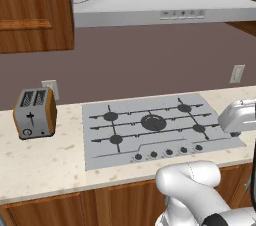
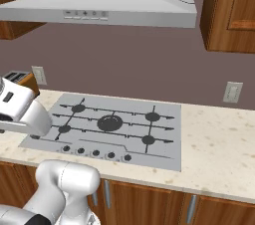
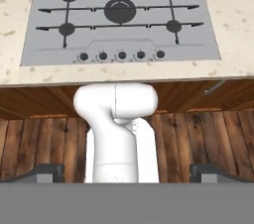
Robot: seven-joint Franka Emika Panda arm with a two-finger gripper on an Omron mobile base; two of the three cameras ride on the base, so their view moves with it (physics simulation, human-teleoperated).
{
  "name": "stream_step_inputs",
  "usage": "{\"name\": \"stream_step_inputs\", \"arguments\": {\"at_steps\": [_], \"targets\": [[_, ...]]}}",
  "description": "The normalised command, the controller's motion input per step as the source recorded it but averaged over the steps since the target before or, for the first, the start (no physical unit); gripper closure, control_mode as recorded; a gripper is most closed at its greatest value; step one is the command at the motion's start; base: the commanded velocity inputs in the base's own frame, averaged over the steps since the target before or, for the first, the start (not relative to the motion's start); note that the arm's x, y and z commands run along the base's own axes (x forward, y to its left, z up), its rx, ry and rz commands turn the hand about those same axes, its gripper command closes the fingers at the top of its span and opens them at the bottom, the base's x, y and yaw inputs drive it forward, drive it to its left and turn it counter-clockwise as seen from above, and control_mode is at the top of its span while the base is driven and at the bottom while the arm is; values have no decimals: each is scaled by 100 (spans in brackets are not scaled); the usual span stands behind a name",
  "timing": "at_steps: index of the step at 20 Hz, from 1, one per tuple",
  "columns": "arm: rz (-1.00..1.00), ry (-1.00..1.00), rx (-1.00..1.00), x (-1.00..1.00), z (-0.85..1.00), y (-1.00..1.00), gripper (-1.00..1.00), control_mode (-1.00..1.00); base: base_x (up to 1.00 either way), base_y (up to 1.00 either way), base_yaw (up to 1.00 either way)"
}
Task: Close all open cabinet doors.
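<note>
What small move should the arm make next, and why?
Probably raise the hand toward the wall cabinets. The gripper is open, holds nothing and points down over the floor in front of the counter, far below the cabinet doors. Whether a door stands open cannot be told from here.

One cooktop [image 1: 155, 127] sits in the counter [image 1: 45, 165], carrying five burners [image 1: 153, 122] and a front row of five knobs [image 1: 168, 152]. Above the cooktop hangs one hood [image 1: 165, 2], flanked by two wall cabinets [image 1: 32, 10], one on each side. Behind the cooktop are two wall outlets [image 2: 232, 92], and left of it stands one toaster [image 1: 35, 113].
</note>
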Motion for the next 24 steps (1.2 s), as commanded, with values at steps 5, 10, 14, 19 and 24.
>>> {"name": "stream_step_inputs", "arguments": {"at_steps": [5, 10, 14, 19, 24], "targets": [[1, 0, 0, -12, 0, 0, -100, -100, 0, 0, 0], [0, -1, 0, -7, 0, 0, -100, -100, 0, 0, 0], [0, 0, 0, 0, 0, 0, -100, -100, 0, 0, 0], [0, 0, 0, 0, 0, 0, -100, 100, -36, 11, 0], [0, 0, 0, 0, 0, 0, -100, 100, -82, 74, 1]]}}
